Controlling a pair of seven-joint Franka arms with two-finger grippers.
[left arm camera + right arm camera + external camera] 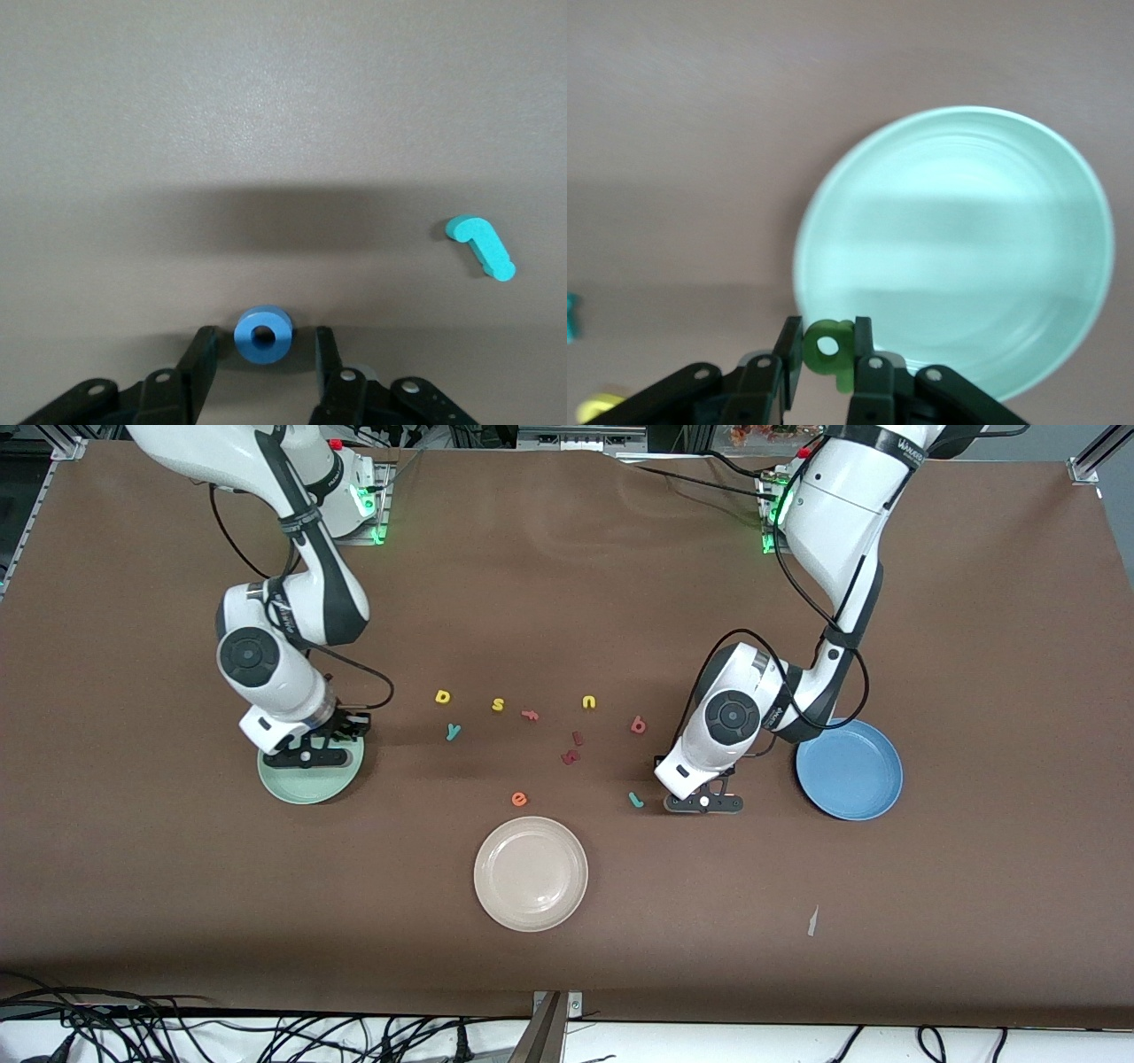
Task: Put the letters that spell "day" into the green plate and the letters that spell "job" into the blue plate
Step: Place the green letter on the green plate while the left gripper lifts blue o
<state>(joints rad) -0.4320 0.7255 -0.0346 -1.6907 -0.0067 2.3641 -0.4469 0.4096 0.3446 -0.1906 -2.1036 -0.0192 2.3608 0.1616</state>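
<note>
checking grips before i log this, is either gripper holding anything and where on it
The right gripper pinches the dark green letter by its sides, over the green plate. The left gripper brackets the blue "o", not yet clamped.

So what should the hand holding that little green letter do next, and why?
Probably carry it a little farther in over the green plate, then let go. The right gripper pinches the green letter just at the plate's rim, so dropping it now might miss.
</note>
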